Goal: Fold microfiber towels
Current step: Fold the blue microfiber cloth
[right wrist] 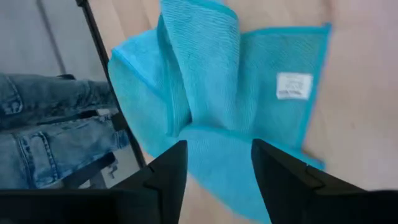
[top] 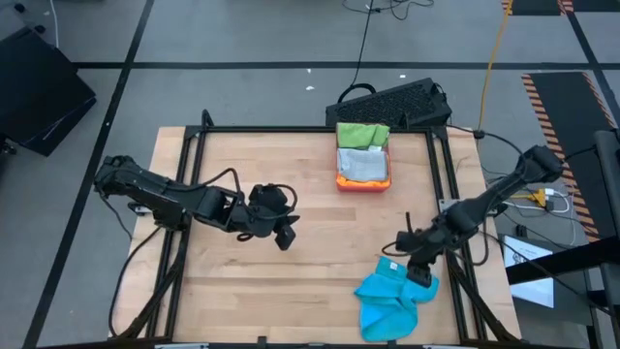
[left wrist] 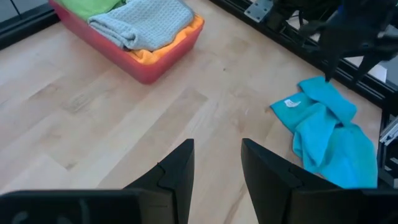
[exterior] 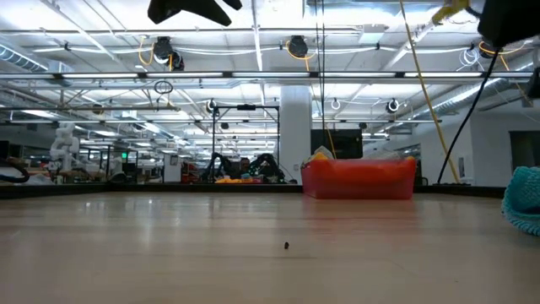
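Observation:
A bright blue microfiber towel (top: 392, 301) lies crumpled on the table near its front right corner, and its white label (right wrist: 292, 86) faces up. It also shows in the left wrist view (left wrist: 329, 134) and at the right edge of the low view (exterior: 525, 198). My right gripper (right wrist: 217, 146) is open just over the towel's far part (top: 418, 271), with cloth showing between its fingers. I see no hold. My left gripper (left wrist: 217, 146) is open and empty above the table's left middle (top: 281, 233). Green, grey and orange towels lie in the pink-red tray (top: 363, 184).
The tray (left wrist: 146, 68) stands at the table's far middle. A black case (top: 392, 102) lies beyond the far edge. Black frame rails (top: 450, 194) run along the table's sides. A person's jeans-clad legs (right wrist: 50, 130) stand off the table's front side. Bare wood lies between the arms.

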